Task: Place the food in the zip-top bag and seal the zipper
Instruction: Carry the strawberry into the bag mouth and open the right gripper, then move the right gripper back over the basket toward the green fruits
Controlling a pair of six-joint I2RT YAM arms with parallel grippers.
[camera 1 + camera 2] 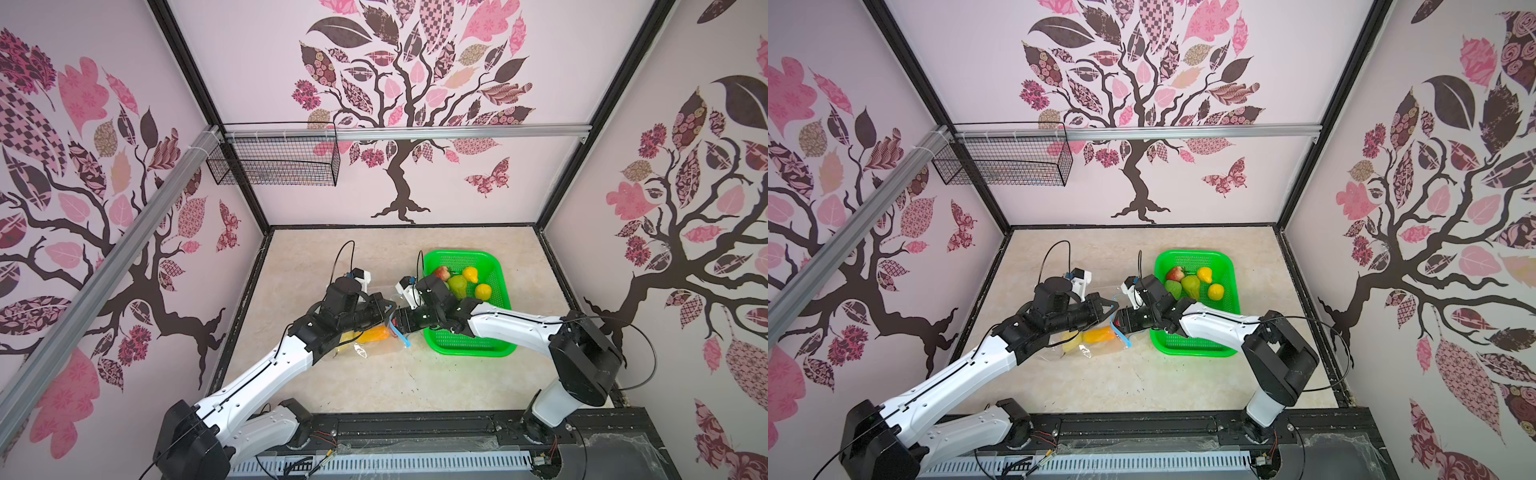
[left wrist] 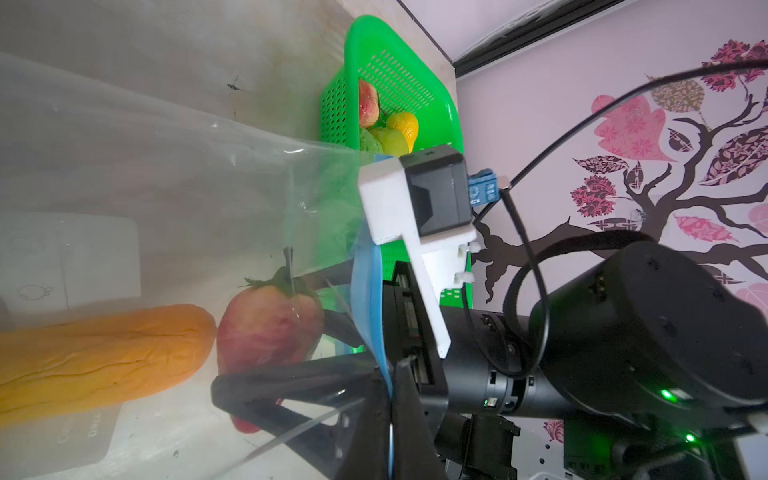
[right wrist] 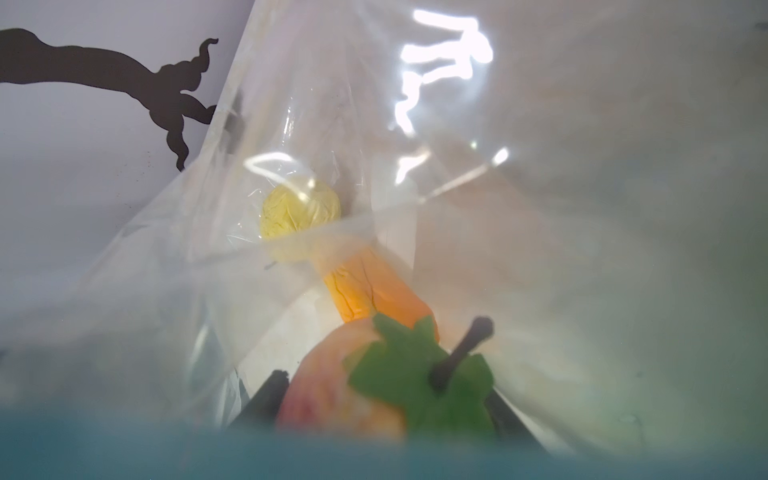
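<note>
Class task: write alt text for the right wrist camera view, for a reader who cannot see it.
A red strawberry with green leaves sits between the black fingers of the right gripper, inside a clear bag. Deeper in lie an orange carrot and a bumpy yellow piece; a blurred blue strip crosses the foreground.

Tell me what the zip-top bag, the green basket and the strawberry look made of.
The zip-top bag: thin clear plastic film, glossy, creased, with glare. The green basket: rigid moulded plastic, perforated walls. The strawberry: likely painted plastic or rubber, matte.
</note>
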